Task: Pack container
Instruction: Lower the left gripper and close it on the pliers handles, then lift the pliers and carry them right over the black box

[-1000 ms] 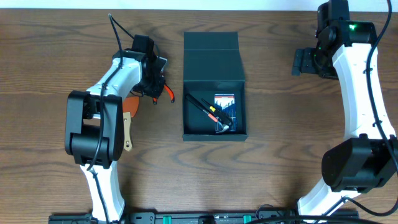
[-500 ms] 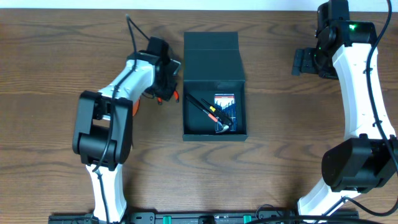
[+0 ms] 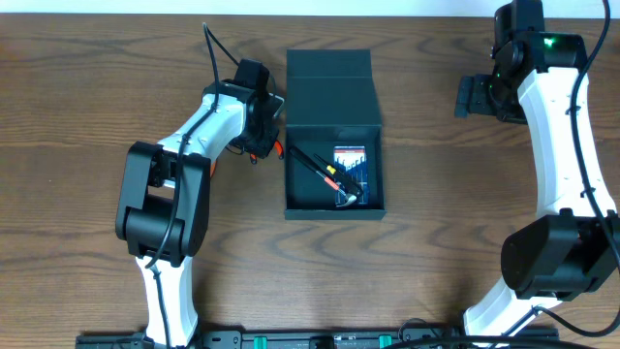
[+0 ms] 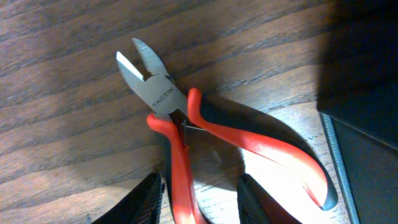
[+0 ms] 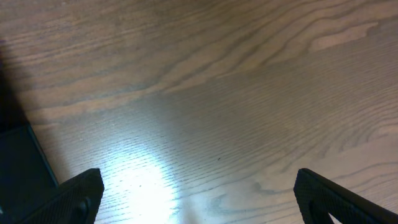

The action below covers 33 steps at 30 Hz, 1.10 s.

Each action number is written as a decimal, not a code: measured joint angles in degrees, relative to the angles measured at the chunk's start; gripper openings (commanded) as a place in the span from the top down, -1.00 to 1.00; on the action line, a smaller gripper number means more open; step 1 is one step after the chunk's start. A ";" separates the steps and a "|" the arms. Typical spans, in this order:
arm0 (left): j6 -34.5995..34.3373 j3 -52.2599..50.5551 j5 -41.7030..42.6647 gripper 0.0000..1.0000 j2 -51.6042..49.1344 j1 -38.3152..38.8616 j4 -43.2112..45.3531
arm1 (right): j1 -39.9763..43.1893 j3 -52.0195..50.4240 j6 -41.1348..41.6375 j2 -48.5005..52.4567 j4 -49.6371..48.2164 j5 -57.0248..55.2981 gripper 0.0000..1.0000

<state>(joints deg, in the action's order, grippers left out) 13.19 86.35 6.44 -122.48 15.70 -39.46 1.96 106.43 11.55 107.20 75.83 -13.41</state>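
Observation:
The dark teal container (image 3: pixel 334 211) stands open mid-table, its flap lid (image 3: pixel 329 87) laid back on the far side. Inside lie a blue-cased screwdriver set (image 3: pixel 350 160), a black and red tool (image 3: pixel 315 163) and a small metal piece (image 3: pixel 346 199). My left gripper (image 3: pixel 262 136) is just left of the container's left wall. It is open around one handle of red-and-black side cutters (image 3: pixel 274 147). In the left wrist view one red handle of the cutters (image 4: pixel 249 134) runs between my fingers (image 4: pixel 199 202), with the container edge (image 4: pixel 367 93) at the right. My right gripper (image 3: pixel 475 97) is open and empty over bare wood (image 5: pixel 199 205).
An orange item (image 3: pixel 211 165) peeks out beside the left arm; the arm hides most of it. A dark edge (image 5: pixel 18 162) shows at the left of the right wrist view. The table is brown wood.
My left gripper has moved right toward the container's left wall, and the cutters moved with it. The right arm has not moved.

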 measured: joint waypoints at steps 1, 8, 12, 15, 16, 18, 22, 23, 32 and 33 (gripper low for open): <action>-0.13 0.00 -0.26 0.31 0.00 0.00 0.00 | 0.00 0.00 0.00 0.00 0.00 0.00 -0.99; -1.27 0.00 -1.36 0.80 0.00 -0.20 -0.15 | 0.00 0.00 0.00 0.00 0.00 0.00 -0.98; -1.20 0.00 -1.36 0.89 0.00 -0.26 -0.13 | 0.00 0.00 0.00 0.00 0.00 0.00 -0.98; -1.22 0.00 -1.33 0.89 0.00 -0.26 -0.13 | 0.00 0.00 0.00 0.00 0.00 0.00 -0.99; -1.20 0.00 -1.33 0.89 0.00 -0.26 -0.13 | 0.00 0.00 0.00 0.00 0.00 0.00 -0.99; -1.20 0.00 -1.33 0.88 0.00 -0.26 -0.13 | 0.00 0.00 0.00 0.00 0.00 0.00 -0.98; -1.20 0.74 -1.33 0.89 -0.17 -0.26 -1.22 | 0.00 0.00 0.02 0.00 0.00 0.00 -0.99; -1.20 1.20 -1.36 0.89 -0.44 -0.28 -2.01 | 0.00 0.00 0.00 0.00 0.00 0.00 -0.98; -1.20 8.31 -2.84 0.89 -2.80 -1.33 -11.56 | 0.00 0.00 0.02 0.00 0.00 0.00 -0.99; -1.22 9.42 -2.95 0.89 -2.86 -1.62 -12.50 | 0.00 0.00 0.00 0.00 0.00 0.00 -0.99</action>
<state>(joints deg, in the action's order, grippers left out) 11.97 95.77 3.49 -125.34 14.09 -51.96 1.96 106.43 11.55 107.20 75.83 -13.41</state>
